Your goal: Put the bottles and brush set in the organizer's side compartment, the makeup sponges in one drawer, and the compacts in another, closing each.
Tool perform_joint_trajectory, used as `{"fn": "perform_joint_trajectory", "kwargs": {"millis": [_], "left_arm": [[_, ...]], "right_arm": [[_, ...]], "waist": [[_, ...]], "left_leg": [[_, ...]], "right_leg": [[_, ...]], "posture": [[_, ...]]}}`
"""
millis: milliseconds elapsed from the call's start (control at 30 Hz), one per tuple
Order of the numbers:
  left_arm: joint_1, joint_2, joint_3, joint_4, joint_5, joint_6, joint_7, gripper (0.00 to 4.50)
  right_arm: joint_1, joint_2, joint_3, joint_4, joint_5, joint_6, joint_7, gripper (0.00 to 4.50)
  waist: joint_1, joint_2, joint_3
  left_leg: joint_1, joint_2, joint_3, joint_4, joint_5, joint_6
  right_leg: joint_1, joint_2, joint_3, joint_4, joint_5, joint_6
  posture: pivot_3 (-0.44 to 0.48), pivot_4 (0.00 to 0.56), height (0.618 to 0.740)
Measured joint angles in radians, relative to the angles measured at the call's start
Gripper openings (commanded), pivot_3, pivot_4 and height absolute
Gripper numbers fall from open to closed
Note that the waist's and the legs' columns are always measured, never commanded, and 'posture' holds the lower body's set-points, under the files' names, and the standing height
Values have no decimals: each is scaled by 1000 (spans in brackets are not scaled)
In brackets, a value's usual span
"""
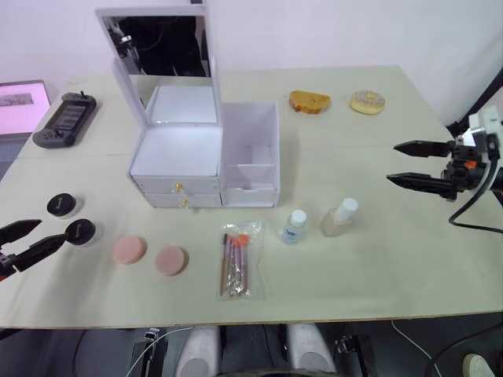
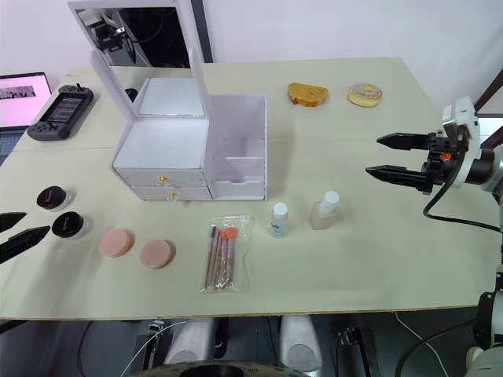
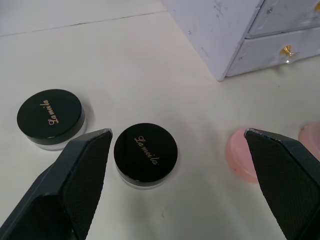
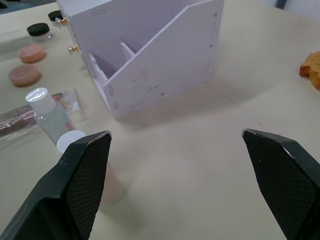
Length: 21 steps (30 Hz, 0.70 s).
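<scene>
Nothing stowed yet: left claw (image 1: 30, 238) gapes empty beside nearer compact (image 1: 80, 231); right claw (image 1: 416, 164) spread wide, empty, should straddle plain bottle (image 1: 339, 217) below cap.

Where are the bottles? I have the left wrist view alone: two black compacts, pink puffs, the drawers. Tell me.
Observer: The blue-labelled bottle and the plain bottle stand upright on the table in front of the side compartment, the blue-labelled bottle on the left.
Operator: Give me the right gripper.
Observer: The right gripper is open and empty, above the table to the right of the plain bottle.
Operator: Now the brush set.
Observer: The brush set lies flat in its clear bag, between the puffs and the blue-labelled bottle.
</scene>
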State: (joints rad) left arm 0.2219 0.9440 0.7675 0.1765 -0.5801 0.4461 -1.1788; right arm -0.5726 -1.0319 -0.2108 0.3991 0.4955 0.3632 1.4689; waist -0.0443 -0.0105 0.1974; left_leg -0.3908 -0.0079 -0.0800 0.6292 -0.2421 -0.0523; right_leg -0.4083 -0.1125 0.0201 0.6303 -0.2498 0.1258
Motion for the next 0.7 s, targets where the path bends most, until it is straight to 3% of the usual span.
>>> {"fn": "perform_joint_trajectory", "kwargs": {"millis": [233, 700], "left_arm": [[-74, 0, 0, 28, 3, -4, 55, 4467], [-65, 0, -8, 41, 23, -14, 59, 4467]], "right_arm": [[0, 0, 0, 0, -2, 0, 0, 4500], [1, 0, 0, -2, -1, 0, -12, 4500]], "waist": [[0, 0, 0], [0, 0, 0]], "left_leg": [[0, 0, 0, 0, 0, 0], [0, 0, 0, 0, 0, 0]], "right_leg": [[0, 0, 0, 0, 0, 0], [0, 0, 0, 0, 1, 3]], "posture": [[0, 150, 740], [0, 150, 740]]}}
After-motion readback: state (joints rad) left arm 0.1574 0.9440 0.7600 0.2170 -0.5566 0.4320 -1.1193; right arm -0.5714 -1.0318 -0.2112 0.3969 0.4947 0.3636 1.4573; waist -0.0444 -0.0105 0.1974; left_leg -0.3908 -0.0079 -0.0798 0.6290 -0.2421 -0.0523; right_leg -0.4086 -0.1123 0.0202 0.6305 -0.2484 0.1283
